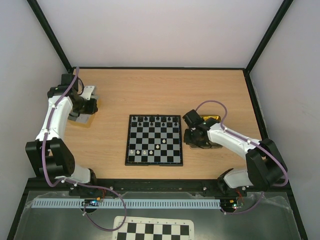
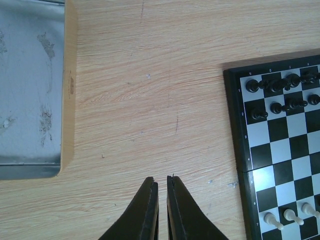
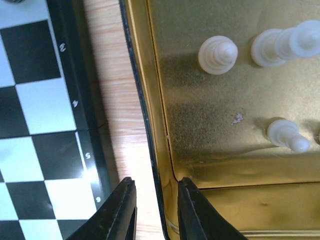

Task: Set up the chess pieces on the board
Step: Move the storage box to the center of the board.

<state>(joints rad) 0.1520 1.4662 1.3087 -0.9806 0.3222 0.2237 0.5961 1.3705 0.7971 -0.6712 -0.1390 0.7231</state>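
Observation:
The board (image 1: 153,159) lies mid-table, with black chessmen on its far rows and several white chess pieces (image 1: 144,151) on its near rows. My right gripper (image 3: 156,182) is mostly shut, its jaws straddling the left rim of the gold tin tray (image 3: 235,165), just right of the board's frame (image 3: 75,90). White chess pieces (image 3: 218,54) lie in the tray, with one (image 3: 287,135) nearest the jaws. My left gripper (image 2: 162,181) is shut and empty over bare wood, left of the board (image 2: 235,150). White pawns (image 2: 271,220) show at its near edge.
A grey tin (image 2: 30,85) sits at the far left under my left arm (image 1: 80,117). A loose black-and-white checker sheet (image 1: 152,230) lies below the table's near edge. Black frame posts stand at the table's corners.

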